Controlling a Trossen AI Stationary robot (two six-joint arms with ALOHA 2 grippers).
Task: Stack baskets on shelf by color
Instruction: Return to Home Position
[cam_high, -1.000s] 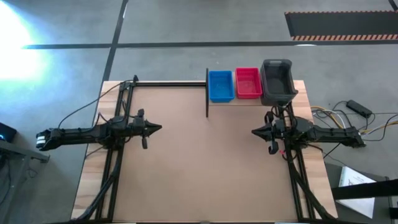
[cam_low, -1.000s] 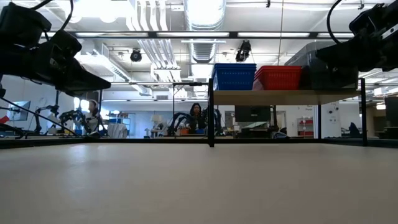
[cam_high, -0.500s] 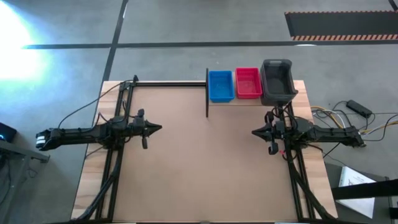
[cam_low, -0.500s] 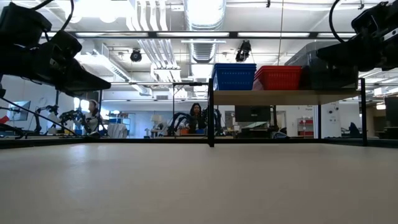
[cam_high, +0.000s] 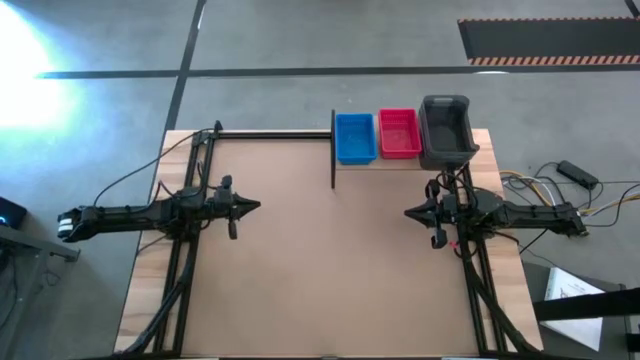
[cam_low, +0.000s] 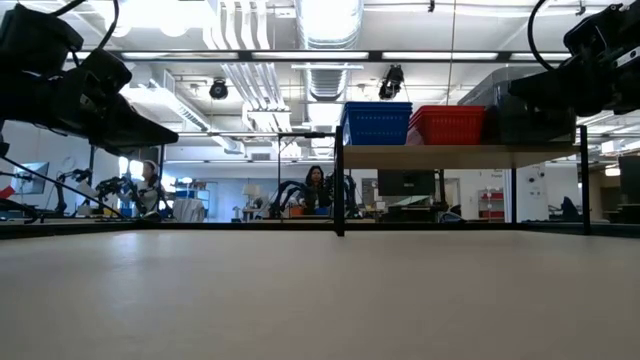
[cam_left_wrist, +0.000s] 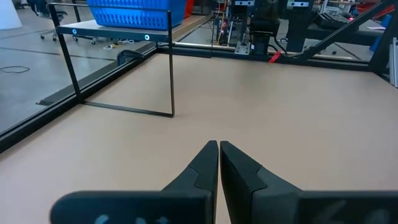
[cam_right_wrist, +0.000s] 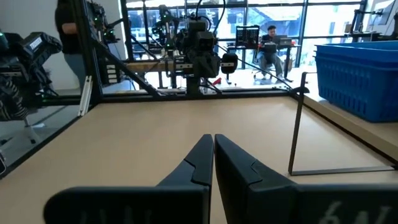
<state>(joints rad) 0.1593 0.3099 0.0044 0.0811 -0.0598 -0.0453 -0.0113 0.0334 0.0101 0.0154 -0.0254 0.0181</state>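
Blue basket (cam_high: 355, 138), red basket (cam_high: 398, 133) and grey basket (cam_high: 446, 130) sit side by side in that order on the shelf (cam_low: 450, 156), at the far right corner of the bench (cam_high: 320, 270), grey nearest the bench's right edge. Each colour reads as one footprint from above, so the sort by colour looks finished (how many are nested in each pile can't be told from these views). Nothing loose on the bench. Change over the last second: none, baskets and both arms sit exactly where they were, so I judge the return home is done or all but done and the task complete. Left gripper (cam_high: 255, 207) hangs above the bench's left-middle, pointing inward, fingers pressed together, holding nothing (its wrist view shows the tips touching). Right gripper (cam_high: 408, 212) mirrors it at right-middle, near the front of the shelf but apart from it, fingers also pressed together and empty. Writing: no brand, label or text legible on baskets, shelf or arms in any view.
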